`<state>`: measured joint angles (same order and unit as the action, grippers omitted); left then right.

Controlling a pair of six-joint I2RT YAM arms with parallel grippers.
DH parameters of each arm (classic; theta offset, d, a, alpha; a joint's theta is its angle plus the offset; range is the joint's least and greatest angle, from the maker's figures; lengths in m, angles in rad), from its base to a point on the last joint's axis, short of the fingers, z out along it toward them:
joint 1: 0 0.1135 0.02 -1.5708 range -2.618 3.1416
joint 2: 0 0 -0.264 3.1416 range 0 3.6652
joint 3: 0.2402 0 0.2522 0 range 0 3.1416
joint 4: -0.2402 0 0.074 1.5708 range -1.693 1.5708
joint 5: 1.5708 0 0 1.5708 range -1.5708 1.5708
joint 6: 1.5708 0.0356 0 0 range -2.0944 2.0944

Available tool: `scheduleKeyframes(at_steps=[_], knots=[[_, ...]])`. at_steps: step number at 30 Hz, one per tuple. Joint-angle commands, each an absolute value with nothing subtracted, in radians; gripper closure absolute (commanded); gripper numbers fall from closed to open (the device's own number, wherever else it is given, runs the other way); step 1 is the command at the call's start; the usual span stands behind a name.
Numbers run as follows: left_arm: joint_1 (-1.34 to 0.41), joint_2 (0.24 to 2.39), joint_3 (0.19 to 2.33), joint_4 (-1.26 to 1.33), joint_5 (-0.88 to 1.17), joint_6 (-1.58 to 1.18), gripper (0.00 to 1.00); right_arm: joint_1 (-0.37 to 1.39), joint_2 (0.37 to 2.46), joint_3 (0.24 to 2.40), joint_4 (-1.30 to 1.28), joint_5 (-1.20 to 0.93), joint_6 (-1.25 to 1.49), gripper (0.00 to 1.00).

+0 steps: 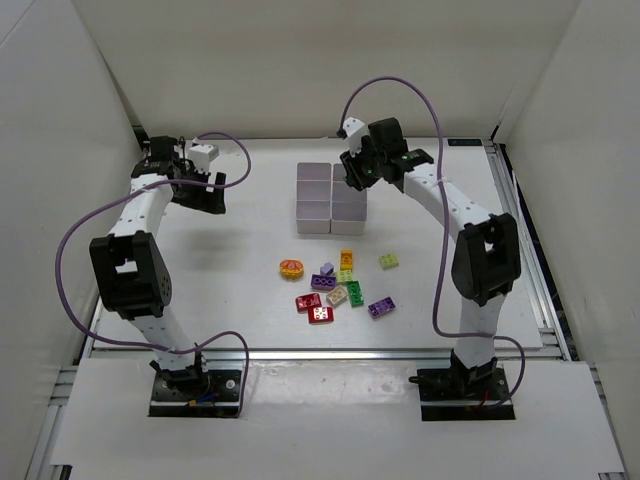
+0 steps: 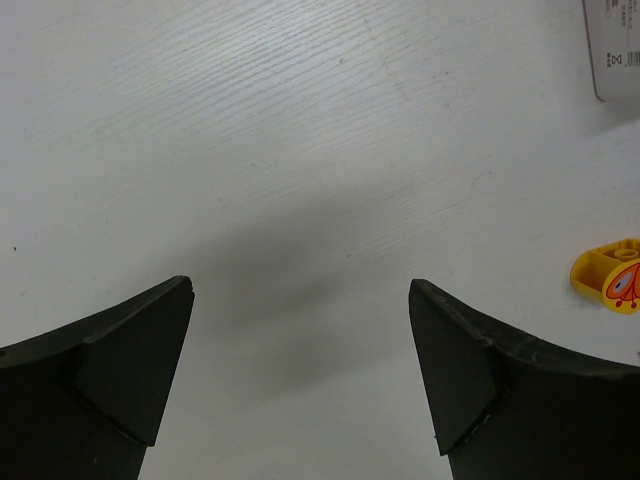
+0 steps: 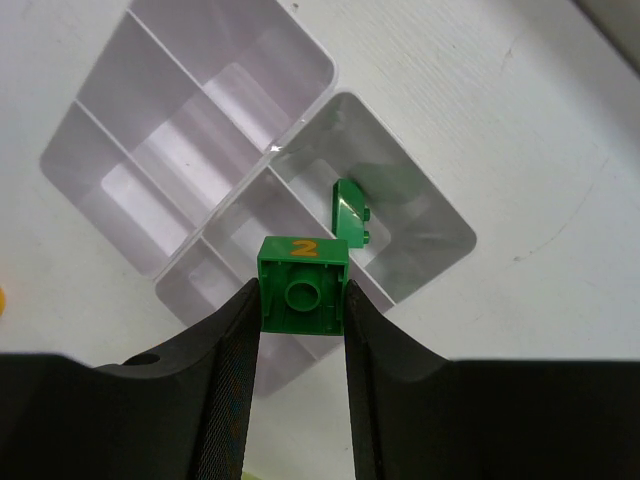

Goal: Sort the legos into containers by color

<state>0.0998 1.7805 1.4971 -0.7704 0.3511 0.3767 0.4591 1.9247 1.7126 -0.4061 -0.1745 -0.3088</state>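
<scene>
White table [image 1: 240, 250], pale enclosure walls [image 1: 300, 60]

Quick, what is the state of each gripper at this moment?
Left gripper: open, holding nothing.
Right gripper: closed on a green lego marked 2, above the containers.

The left arm [image 1: 145, 210] and right arm [image 1: 452, 203] are built of white links and bulky black joints. Purple cables [image 1: 385, 80] are looped alongside; black base plates [image 1: 195, 392] are bolted down. Black wedge-shaped fingers [image 2: 110, 390] are shown.
</scene>
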Motion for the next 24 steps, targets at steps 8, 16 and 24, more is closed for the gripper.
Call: scheduleKeyframes(at_steps=[8, 16, 24], knots=[[0.095, 1.781, 1.523, -0.759, 0.344, 0.388, 0.01, 0.443, 2.034, 1.847, -0.348, -0.097, -0.264, 1.00], [0.094, 1.789, 1.522, -0.759, 0.339, 0.394, 0.01, 0.443, 2.068, 1.885, -0.339, -0.095, -0.241, 1.00], [0.095, 1.796, 1.532, -0.758, 0.337, 0.391, 0.01, 0.443, 2.097, 1.887, -0.334, -0.095, -0.241, 0.79]])
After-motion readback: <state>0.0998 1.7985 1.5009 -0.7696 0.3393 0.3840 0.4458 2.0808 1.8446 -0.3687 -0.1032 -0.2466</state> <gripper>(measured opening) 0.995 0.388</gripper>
